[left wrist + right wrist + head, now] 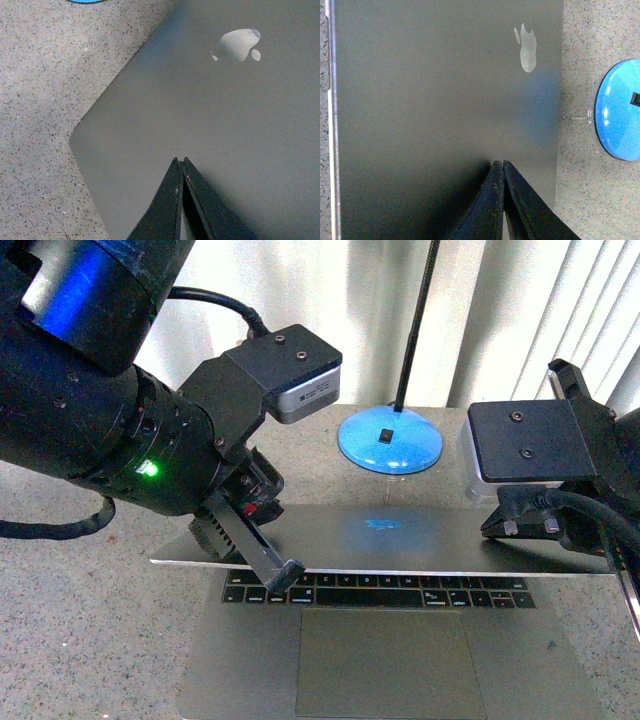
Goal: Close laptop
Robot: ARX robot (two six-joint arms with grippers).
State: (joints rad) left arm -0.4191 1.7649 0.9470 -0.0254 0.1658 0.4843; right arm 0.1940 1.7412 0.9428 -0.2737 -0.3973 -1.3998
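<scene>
Seeing the laptop (pixel 400 535) lying on the speckled table (pixel 80 640), straight ahead of the robot, with the lid lowered partway over the black keys (pixel 400 592) but not yet shut, the apple logo (pixel 237 45) facing up. Noticing the left gripper (pixel 181 161) pressing on the lid near its left front edge, with fingers squeezed together. Finding the right gripper (pixel 498 162) on the right part of the lid, probably touching it, with fingers also pressed together and pinching nothing. Seeing, just behind the laptop, a round blue lamp base (pixel 390 440) carrying a thin black stem (pixel 415 320).
</scene>
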